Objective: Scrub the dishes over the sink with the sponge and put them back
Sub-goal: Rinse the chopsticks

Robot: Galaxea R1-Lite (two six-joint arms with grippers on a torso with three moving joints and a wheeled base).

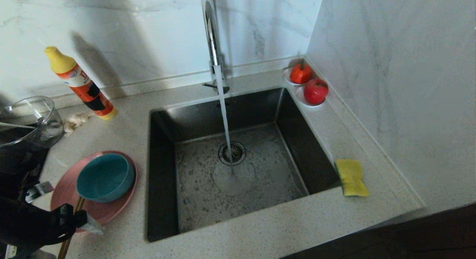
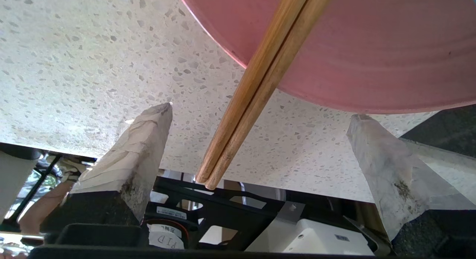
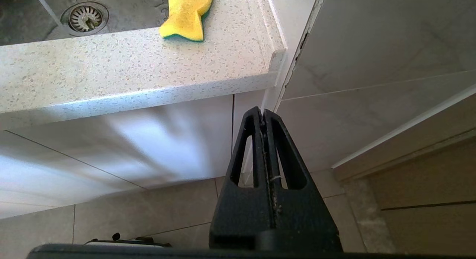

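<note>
At the near left corner of the speckled pale stone counter [image 1: 260, 229], your left gripper [image 2: 260, 119] hangs released, jaws spread wide, straddling the pair of brown wooden chopsticks [image 2: 253, 88] without touching them. Largest first: the square deep dark steel sink [image 1: 163, 177] sits mid-counter, tall chrome tap [image 1: 212, 32] running a stream onto the floor beside the round metal drain strainer [image 1: 232, 153]. Left of it lies the wide round pink plate [image 1: 108, 210], the small teal-blue bowl [image 1: 104, 177] sitting on it, the chopsticks resting on its near edge with their ends overhanging the counter toward you. The fish-shaped yellow sponge [image 1: 351, 177] lies on the right rim of the sink, well apart from the dishes.

Step in hand looks like picking the chopsticks: centre both sticks between the jaws, clench on the overhanging part, clear of the plate rim, or you'll likely tip the plate.

Around: clear glass bowl [image 1: 33, 119] and yellow-capped orange bottle [image 1: 81, 84] far left, two red fruits on white saucers [image 1: 308, 86] far right — none block. Your right gripper [image 3: 264, 114] is clenched empty, parked below the counter edge.
</note>
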